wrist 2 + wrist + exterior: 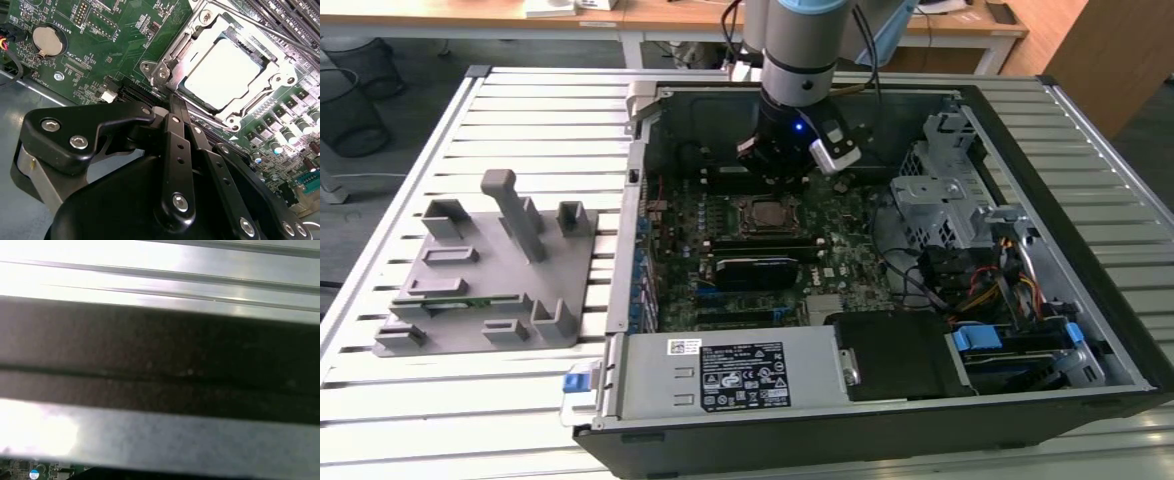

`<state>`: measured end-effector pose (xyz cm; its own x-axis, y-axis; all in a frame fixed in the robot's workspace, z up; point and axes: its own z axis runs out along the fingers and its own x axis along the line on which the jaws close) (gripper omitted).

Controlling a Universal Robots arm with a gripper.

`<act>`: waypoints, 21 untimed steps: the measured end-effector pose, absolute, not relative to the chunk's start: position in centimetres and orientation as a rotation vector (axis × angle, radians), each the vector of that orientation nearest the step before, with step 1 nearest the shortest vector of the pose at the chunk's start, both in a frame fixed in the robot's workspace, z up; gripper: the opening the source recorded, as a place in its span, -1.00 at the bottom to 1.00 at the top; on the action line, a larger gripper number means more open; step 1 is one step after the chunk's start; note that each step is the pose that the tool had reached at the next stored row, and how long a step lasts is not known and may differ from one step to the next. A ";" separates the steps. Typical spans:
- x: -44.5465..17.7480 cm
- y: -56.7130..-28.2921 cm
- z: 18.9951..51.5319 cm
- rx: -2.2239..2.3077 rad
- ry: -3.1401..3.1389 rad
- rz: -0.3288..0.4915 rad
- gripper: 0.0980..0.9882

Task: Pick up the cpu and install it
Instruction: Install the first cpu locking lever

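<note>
Cpu (227, 75) seated in socket (165, 70), glare-washed; hand (172, 107) above, gripper closed and empty

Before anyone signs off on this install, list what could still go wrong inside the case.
1. The cpu lies in the socket, but the metal frame looks unlatched; a knock could shift the chip.
2. The tool hangs low inside the computer case, just above the motherboard; a sideways move might strike nearby parts.
3. Loose cables lie at the exterior view's right; a wide swing there could snag them.
</note>
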<state>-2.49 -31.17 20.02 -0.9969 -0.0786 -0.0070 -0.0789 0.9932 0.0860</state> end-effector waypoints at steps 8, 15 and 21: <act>-2.4 -31.2 19.9 -0.124 3.136 0.084 -0.98; -2.3 -31.1 19.5 -0.124 3.137 0.066 -0.98; -2.3 -31.1 19.5 -0.124 3.137 0.075 -0.98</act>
